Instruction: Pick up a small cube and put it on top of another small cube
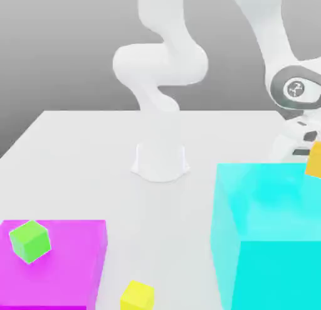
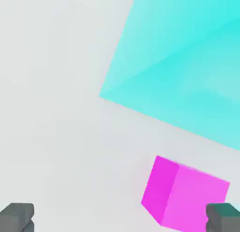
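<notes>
My gripper (image 1: 293, 149) hangs at the exterior view's right, behind the big cyan block (image 1: 269, 233). In the hand view its two dark fingertips (image 2: 18, 217) stand far apart, so the gripper (image 2: 120, 219) is open with nothing between them. A magenta cube (image 2: 185, 196) lies on the white table close to one fingertip, beside the cyan block (image 2: 187, 52). A small orange cube (image 1: 314, 159) shows at the right edge by the cyan block's top; whether it rests on the block I cannot tell. A small green cube (image 1: 30, 241) sits on a flat magenta block (image 1: 69, 265). A small yellow cube (image 1: 137, 295) lies on the table in front.
The arm's white base (image 1: 160, 161) stands mid-table. The cyan block takes up the front right, the magenta block the front left. Bare white table (image 1: 94, 152) lies between them and around the base.
</notes>
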